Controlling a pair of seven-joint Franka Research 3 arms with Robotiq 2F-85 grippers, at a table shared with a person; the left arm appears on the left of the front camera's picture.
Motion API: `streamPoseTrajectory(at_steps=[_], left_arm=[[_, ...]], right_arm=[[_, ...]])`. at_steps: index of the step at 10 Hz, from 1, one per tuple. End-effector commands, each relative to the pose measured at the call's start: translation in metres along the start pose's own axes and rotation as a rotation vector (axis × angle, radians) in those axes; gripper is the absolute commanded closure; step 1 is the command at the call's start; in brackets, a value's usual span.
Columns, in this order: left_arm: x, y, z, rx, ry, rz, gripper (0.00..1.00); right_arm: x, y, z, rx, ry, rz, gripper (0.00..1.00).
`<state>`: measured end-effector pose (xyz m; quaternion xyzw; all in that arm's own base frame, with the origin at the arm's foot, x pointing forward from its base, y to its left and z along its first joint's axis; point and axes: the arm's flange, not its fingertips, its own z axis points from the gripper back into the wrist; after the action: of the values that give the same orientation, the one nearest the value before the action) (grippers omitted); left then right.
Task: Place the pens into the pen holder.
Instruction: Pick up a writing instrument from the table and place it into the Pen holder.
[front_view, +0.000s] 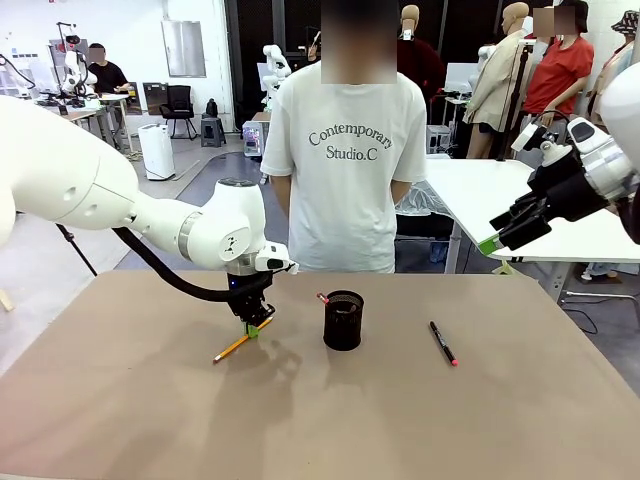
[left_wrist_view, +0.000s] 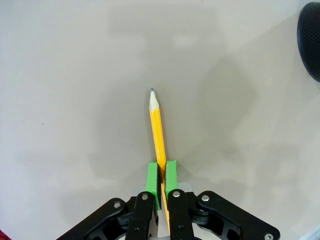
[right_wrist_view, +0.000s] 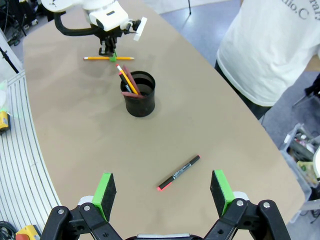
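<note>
Left pincer (left_wrist_view: 161, 172) closed on yellow pencil (left_wrist_view: 157, 127), which lies flat on the counter (front_view: 120, 400); pen holder (front_view: 343, 320) near, beside the pincer. Grip looks off-centre: pencil may swing or slip on lifting. Right pincer (right_wrist_view: 163, 185) open, black marker (right_wrist_view: 178, 173) just ahead.

The bench (front_view: 130, 410) has a plain tan top with a straight far edge. Three items rest directly on it. A yellow pencil (front_view: 231, 349) lies at the left, set at an angle. A black mesh holder (front_view: 343, 322) stands upright near the centre. A black, red-tipped marker (front_view: 443, 343) lies at the right, well apart from the holder.
</note>
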<state>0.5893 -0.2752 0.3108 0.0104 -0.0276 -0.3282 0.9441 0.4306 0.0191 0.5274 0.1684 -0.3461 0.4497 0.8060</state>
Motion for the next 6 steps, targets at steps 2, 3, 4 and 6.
streamPoseTrajectory(at_steps=[2,3,4,6], left_arm=[[-0.011,0.01,0.033,-0.178,-0.06,-0.106,1.0],[-0.014,0.018,0.046,-0.211,-0.104,-0.127,1.0],[-0.019,0.028,0.058,-0.249,-0.159,-0.145,1.0],[-0.029,0.046,0.079,-0.432,-0.311,-0.207,1.0]], right_arm=[[0.001,-0.001,0.0,0.007,-0.029,0.0,0.0],[0.001,-0.001,0.0,0.007,-0.029,0.0,0.0],[0.001,-0.001,0.0,0.007,-0.029,0.0,0.0],[0.001,-0.001,0.0,0.007,-0.029,0.0,0.0]])
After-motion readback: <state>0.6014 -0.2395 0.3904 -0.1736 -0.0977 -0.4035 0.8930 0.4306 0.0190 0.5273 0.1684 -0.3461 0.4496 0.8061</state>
